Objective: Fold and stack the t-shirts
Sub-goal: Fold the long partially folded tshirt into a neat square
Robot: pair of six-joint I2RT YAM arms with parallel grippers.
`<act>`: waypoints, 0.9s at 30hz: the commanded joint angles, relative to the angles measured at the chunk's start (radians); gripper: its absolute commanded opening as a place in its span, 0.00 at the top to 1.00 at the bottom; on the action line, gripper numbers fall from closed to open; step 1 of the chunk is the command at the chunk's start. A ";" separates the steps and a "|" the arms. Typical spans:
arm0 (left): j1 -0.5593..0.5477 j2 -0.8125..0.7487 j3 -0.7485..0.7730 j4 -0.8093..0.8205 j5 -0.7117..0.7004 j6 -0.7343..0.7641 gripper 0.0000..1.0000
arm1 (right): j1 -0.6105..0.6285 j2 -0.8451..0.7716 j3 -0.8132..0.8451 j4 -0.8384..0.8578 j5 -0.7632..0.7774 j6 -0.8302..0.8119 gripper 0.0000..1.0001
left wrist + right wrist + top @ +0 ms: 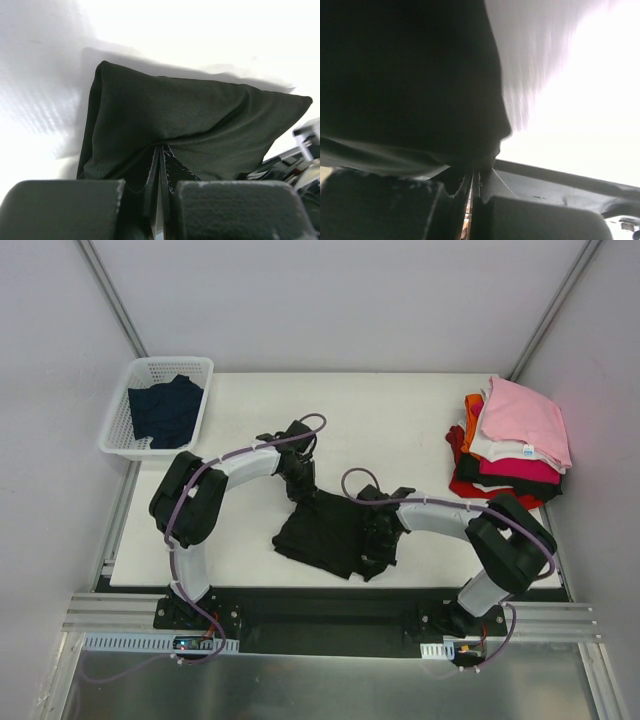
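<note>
Item: black t-shirt (322, 532), bunched on table (400, 405), near-centre; left gripper (160, 152) and right gripper (472, 176) both clamped on its cloth; judged best: lift evenly, hold the edge taut between them, lay flat before folding

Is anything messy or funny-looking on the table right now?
The black t-shirt is bunched up, pinched by both the left gripper and right gripper. The stack of folded shirts looks uneven, its layers sticking out at different angles.
</note>
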 commanded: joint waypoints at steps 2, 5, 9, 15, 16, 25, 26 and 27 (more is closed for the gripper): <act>0.006 -0.035 -0.008 -0.007 -0.049 -0.025 1.00 | -0.087 0.087 0.130 0.000 0.035 -0.128 0.99; 0.009 -0.032 -0.004 -0.007 -0.060 -0.030 1.00 | -0.133 0.122 0.173 -0.003 0.028 -0.171 0.99; 0.022 -0.029 0.001 -0.012 -0.070 -0.033 1.00 | -0.201 0.145 0.198 -0.015 0.026 -0.220 0.99; 0.065 -0.029 0.019 -0.051 -0.132 -0.039 1.00 | -0.274 0.147 0.198 -0.037 0.039 -0.286 0.99; 0.074 -0.028 0.024 -0.059 -0.138 -0.039 1.00 | -0.283 0.146 0.197 -0.038 0.040 -0.294 0.99; 0.124 -0.020 0.068 -0.085 -0.147 -0.018 1.00 | -0.350 0.110 0.193 -0.067 0.042 -0.355 0.99; 0.124 -0.020 0.071 -0.088 -0.147 -0.019 1.00 | -0.358 0.106 0.193 -0.067 0.043 -0.358 0.99; 0.124 -0.020 0.073 -0.088 -0.147 -0.021 1.00 | -0.361 0.106 0.193 -0.069 0.042 -0.364 0.99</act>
